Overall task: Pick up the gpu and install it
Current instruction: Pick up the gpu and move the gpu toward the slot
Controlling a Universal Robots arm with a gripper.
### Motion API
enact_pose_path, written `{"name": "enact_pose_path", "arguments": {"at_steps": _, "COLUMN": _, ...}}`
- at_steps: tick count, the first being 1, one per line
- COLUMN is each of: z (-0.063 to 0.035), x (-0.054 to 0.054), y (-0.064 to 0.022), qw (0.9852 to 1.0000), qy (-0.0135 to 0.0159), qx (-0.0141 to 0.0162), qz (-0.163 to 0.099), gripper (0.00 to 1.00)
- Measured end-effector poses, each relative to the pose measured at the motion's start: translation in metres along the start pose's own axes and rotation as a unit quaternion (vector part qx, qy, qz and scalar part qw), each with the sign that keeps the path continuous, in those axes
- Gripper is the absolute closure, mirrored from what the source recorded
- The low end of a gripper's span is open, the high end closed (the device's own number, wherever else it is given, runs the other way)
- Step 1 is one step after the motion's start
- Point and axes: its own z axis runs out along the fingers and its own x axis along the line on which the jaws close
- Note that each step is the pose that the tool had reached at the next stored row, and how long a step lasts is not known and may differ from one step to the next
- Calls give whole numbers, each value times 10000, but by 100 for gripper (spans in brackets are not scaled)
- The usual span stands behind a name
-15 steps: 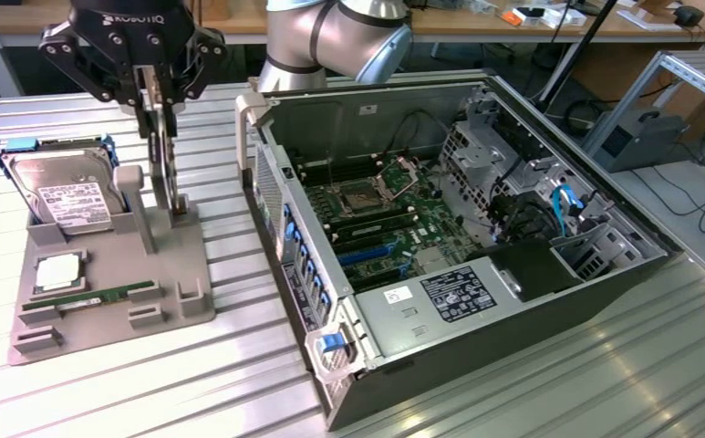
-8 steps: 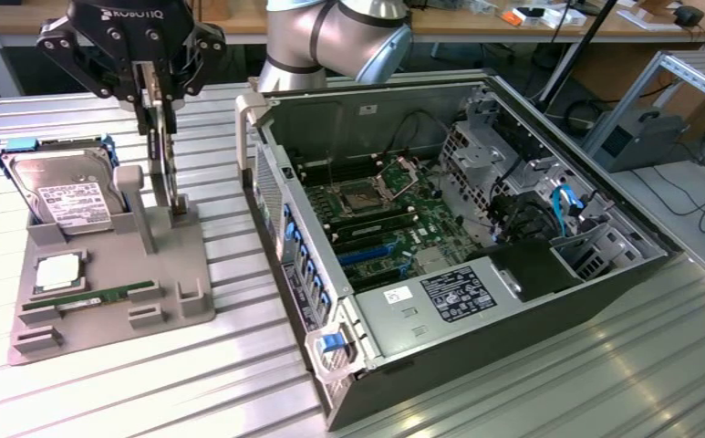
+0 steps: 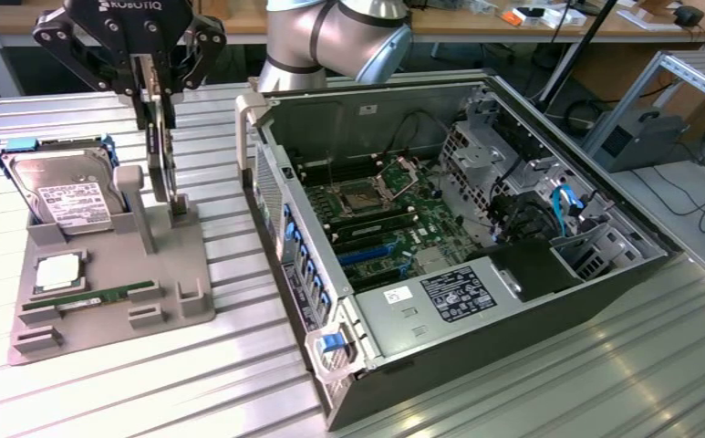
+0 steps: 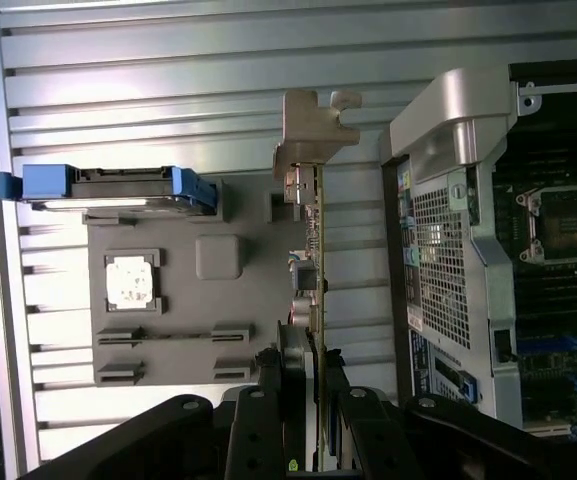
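The gpu (image 3: 163, 155) is a thin black card standing on edge over the back of the grey holder (image 3: 108, 319), beside the open computer case (image 3: 450, 237). My gripper (image 3: 151, 91) comes down from above and is shut on the card's upper edge, one finger on each face. In the wrist view the gpu (image 4: 318, 270) runs edge-on away from the fingers (image 4: 258, 425), and its silver bracket (image 4: 313, 130) is at the far end. I cannot tell whether the card's lower edge still touches the holder.
The holder also carries a hard drive (image 3: 67, 196) in a blue caddy, a processor (image 3: 57, 272) and a green memory stick (image 3: 90, 297). Inside the case lies the motherboard (image 3: 377, 210) with blue slots. The ribbed metal table (image 3: 547, 383) extends to the exterior view's right.
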Motion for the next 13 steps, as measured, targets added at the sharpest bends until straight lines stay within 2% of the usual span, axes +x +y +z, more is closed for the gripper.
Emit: {"name": "enact_pose_path", "arguments": {"at_steps": 13, "z": -86, "x": -2, "y": 4, "qw": 10000, "qy": 0, "qx": 0, "qz": 0, "gripper": 73}}
